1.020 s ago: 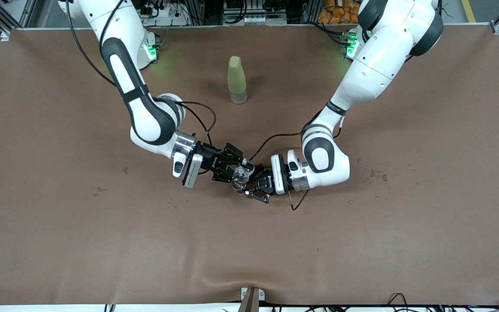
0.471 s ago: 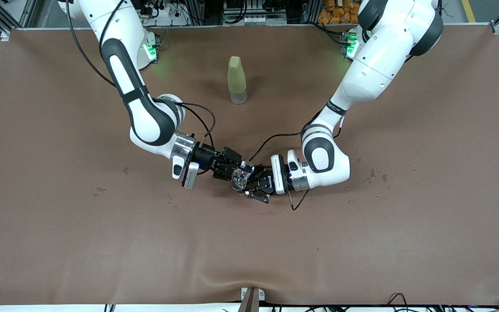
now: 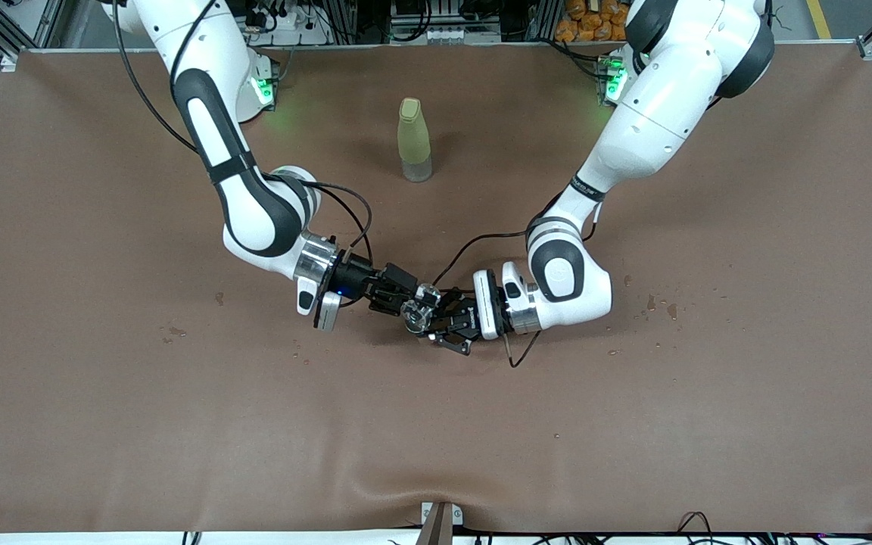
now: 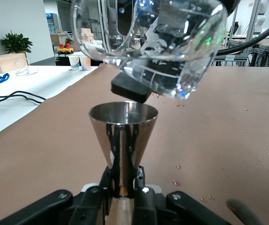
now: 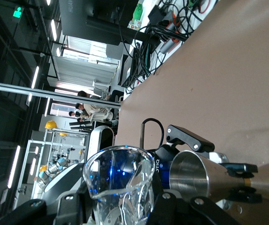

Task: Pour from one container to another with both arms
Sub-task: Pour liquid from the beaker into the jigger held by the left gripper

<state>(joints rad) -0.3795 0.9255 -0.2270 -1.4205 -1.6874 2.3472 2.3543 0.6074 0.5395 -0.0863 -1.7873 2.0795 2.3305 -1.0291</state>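
Both arms reaching to mid-table, grippers meeting at about 6 o'clock from the green bottle (image 3: 414, 141); bottle upright, capped, well apart from the grippers, toward the robots' bases.

Right gripper (image 3: 398, 297) clamped on a clear glass beaker (image 3: 411, 310) (image 4: 158, 44) (image 5: 120, 185); fingers narrow around its body; beaker tipped, spout end down over the metal cup in left wrist view; upright-looking with open mouth and spout in right wrist view; contents hard to tell.

Left gripper (image 3: 443, 318) (image 4: 123, 187) clamped on a steel cone-shaped jigger cup (image 4: 123, 136) (image 5: 198, 176); fingers narrow on its slim waist; cup upright, mouth open directly under the beaker; just beside the beaker in right wrist view, gap small, touching or not unclear.

Both containers held in the air over the brown table cover (image 3: 633, 424); beaker at roughly 10 o'clock of the left gripper in front view.

Small wet spots on the cover: droplets (image 3: 659, 306) toward the left arm's end at about 3 o'clock from the grippers; more spots (image 3: 175, 331) toward the right arm's end at about 9 o'clock; a few drops (image 4: 177, 167) on the cover near the cup in left wrist view.

Black cable (image 3: 474, 242) looping from the left wrist above the grippers.
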